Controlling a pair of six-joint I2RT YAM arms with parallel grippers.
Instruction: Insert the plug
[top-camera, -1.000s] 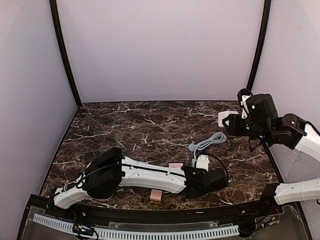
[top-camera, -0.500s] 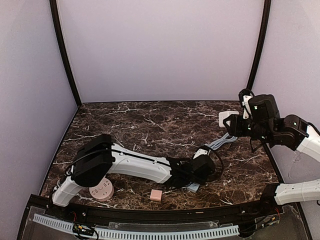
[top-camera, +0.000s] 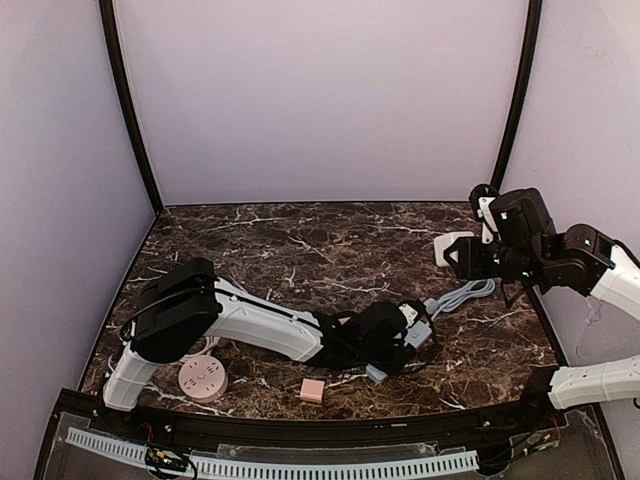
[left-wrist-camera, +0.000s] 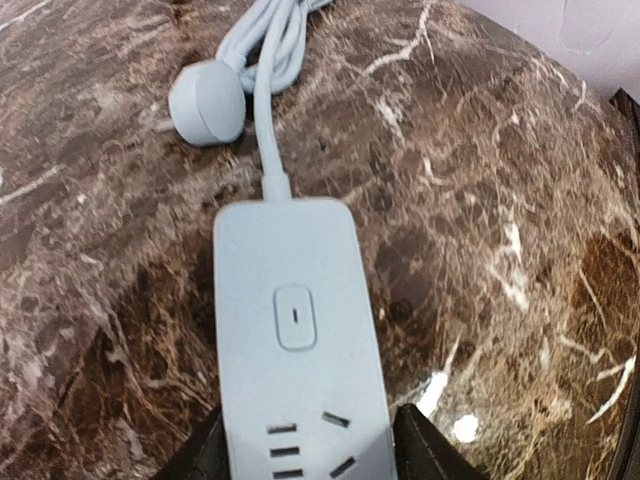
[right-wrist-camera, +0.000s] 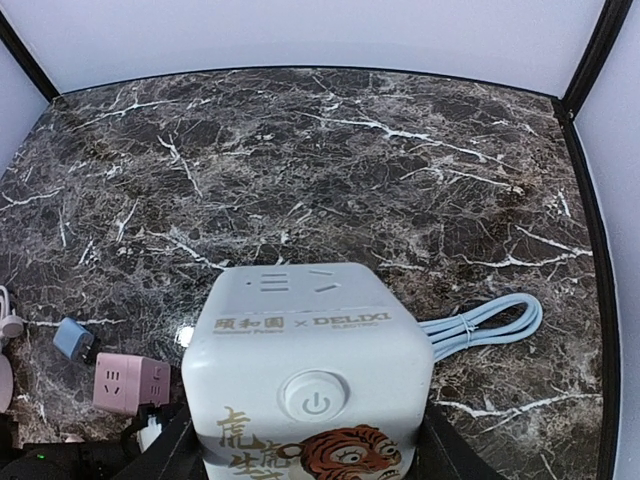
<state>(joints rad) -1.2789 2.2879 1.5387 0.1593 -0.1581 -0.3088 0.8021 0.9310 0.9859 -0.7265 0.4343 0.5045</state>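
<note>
A light blue power strip (left-wrist-camera: 295, 330) lies flat on the marble, its socket slots between my left gripper's (left-wrist-camera: 308, 455) jaws, which press both its long sides. Its round blue plug (left-wrist-camera: 205, 100) rests on the table just past the strip's far end, beside the bundled cable (top-camera: 465, 295). In the top view the left gripper (top-camera: 405, 338) sits low at centre right. My right gripper (right-wrist-camera: 308, 445) is shut on a white cube socket (right-wrist-camera: 305, 360) with a tiger picture, held above the table at the far right (top-camera: 447, 245).
A pink cube socket (top-camera: 312, 390) sits near the front edge, and a round pink socket (top-camera: 203, 378) lies by the left arm's base. A small blue adapter (right-wrist-camera: 72, 338) lies beside the pink cube (right-wrist-camera: 130, 382). Purple walls enclose the table.
My left arm has swung and turned its gripper, uncovering the round pink socket; the blue cable bundle has shifted right. The right gripper with the white cube sank slightly.
</note>
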